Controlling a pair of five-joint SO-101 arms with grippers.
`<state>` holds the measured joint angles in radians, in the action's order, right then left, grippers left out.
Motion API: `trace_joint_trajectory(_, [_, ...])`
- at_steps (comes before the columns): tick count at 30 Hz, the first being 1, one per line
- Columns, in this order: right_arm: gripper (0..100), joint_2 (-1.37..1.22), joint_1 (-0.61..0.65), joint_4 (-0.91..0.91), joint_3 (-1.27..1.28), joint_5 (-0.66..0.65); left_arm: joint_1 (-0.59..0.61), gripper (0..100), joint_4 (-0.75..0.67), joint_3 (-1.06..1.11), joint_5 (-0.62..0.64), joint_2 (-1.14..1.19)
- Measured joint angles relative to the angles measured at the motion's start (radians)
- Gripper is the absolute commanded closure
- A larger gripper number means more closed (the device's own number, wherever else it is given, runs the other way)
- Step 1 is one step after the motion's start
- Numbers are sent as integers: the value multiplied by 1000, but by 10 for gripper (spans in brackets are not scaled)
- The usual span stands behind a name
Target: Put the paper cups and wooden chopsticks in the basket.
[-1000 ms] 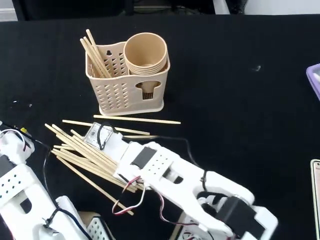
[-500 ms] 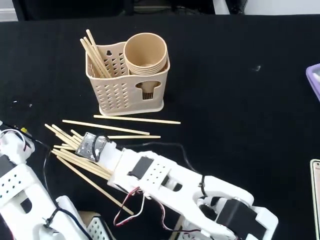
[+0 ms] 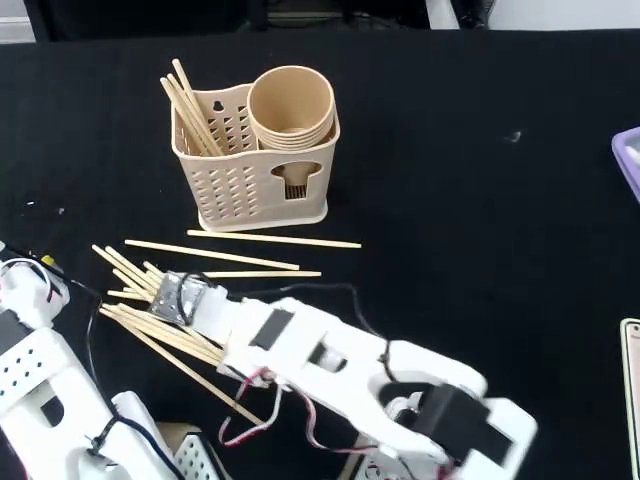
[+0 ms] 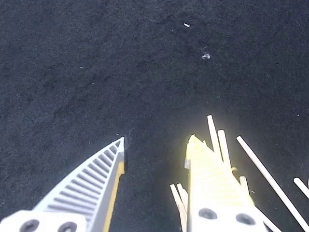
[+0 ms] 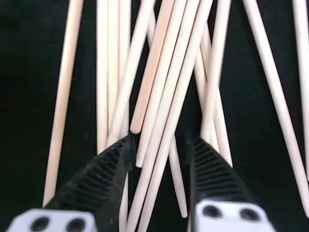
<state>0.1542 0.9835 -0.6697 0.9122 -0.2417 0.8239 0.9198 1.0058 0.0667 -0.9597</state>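
Since a second ago my right claw point(image 5: 162, 142) has slid further over the loose chopsticks point(image 5: 166, 96) on the table point(image 3: 480, 220). Its jaws stand partly open, straddling a few chopsticks that run straight ahead between them, so closing should pinch across them. My left claw point(image 4: 155, 140) gapes empty beside the chopstick ends; the basket point(image 3: 240, 185) sits well beyond.

You have the beige perforated basket point(image 3: 250, 185) standing upright, with two compartments. A nested stack of paper cups point(image 3: 291, 105) sits mouth-up in one. A few wooden chopsticks point(image 3: 190, 105) lean out of the other, tips above the rim. Three single chopsticks point(image 3: 275, 239) lie flat in front of the basket, the closest just beside its base. Farther from the basket, a loose pile of chopsticks point(image 3: 150, 325) lies fanned out, pale round sticks crossing and overlapping.
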Motion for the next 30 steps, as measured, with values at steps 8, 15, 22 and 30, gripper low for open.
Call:
trace_joint_trajectory(8, [985,-71,-3,-28,-75,-2,0,790,0,0,0,0])
trace_joint_trajectory(15, [988,81,-40,-103,-48,-6,0,790,0,0,0,0])
trace_joint_trajectory(22, [988,173,-198,-264,-46,-198,0,790,0,0,0,0])
trace_joint_trajectory(30, [988,173,-250,-241,3,-242,0,790,0,0,0,0])
